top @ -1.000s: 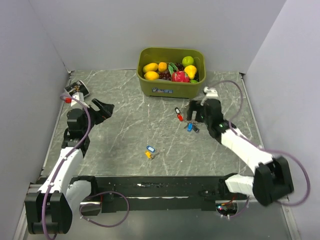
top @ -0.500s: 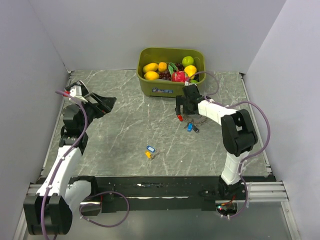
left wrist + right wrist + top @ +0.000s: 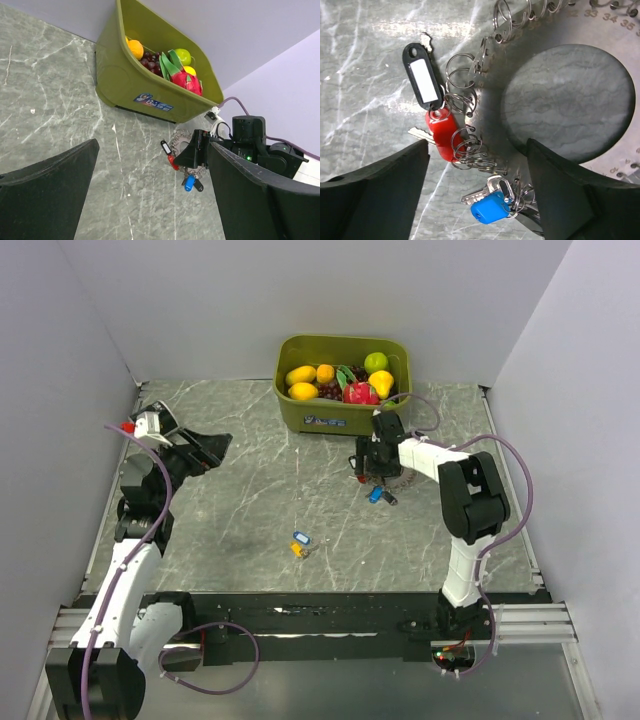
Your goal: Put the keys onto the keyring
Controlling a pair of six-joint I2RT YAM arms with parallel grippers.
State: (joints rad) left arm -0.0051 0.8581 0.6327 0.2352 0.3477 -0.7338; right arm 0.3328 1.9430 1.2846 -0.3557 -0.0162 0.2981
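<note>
Two grippers: left gripper hangs over the table's left side, jaws wide apart, holding nothing. Right gripper is low beside the bin, jaws spread, nothing clamped.
Right wrist only: close in now, black tag, red tag and blue tag sit among small split rings at the edge of the keyring. Its flat grey rim carries stamped numbers, and a finger stands on either side of the cluster.
Top view only: loose key pair, blue and yellow tags, lies mid-table, well apart from the keyring.
Left wrist only: side-on look at the right gripper over the keys, with the olive bin of toy fruit behind.
Surface: grey marbled table.
Room: plain pale walls on three sides.
</note>
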